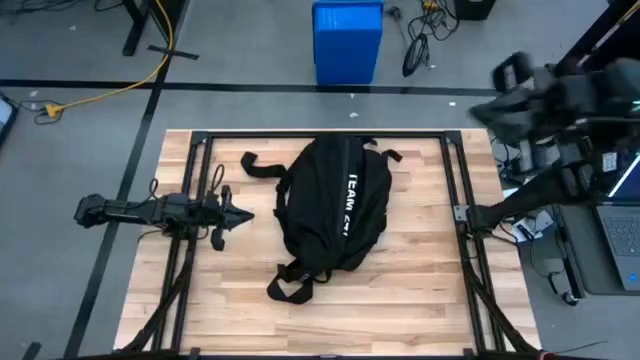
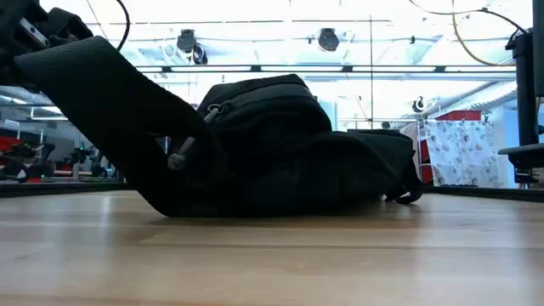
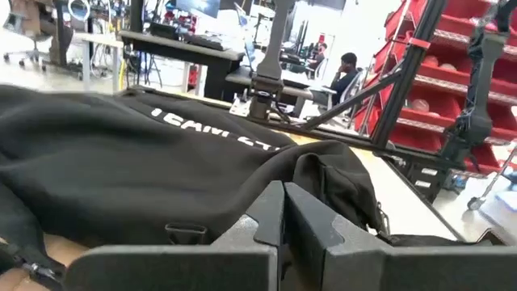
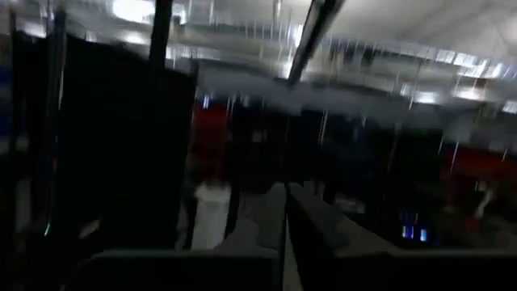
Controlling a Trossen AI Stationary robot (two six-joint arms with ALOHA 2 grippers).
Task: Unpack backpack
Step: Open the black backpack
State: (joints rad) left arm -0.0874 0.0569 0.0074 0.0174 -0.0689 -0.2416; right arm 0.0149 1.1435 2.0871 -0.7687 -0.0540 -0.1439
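Observation:
The black backpack (image 1: 330, 205) lies flat on the middle of the wooden table (image 1: 420, 300), white lettering (image 1: 355, 200) up. One strap (image 1: 262, 165) trails toward the far left and a loop (image 1: 290, 285) toward the near edge. My left gripper (image 1: 245, 213) is shut and low over the table, just left of the backpack (image 3: 161, 162) and pointing at it, with a small gap between them. My right gripper (image 4: 284, 206) is shut and raised off the table's far right corner (image 1: 515, 75), facing the room.
Black frame rails (image 1: 200, 140) run along the table's far edge and down both sides. A blue bin (image 1: 347, 40) stands on the floor beyond the far edge, and a laptop (image 1: 625, 235) sits right of the table. Bare wood shows in front of the backpack.

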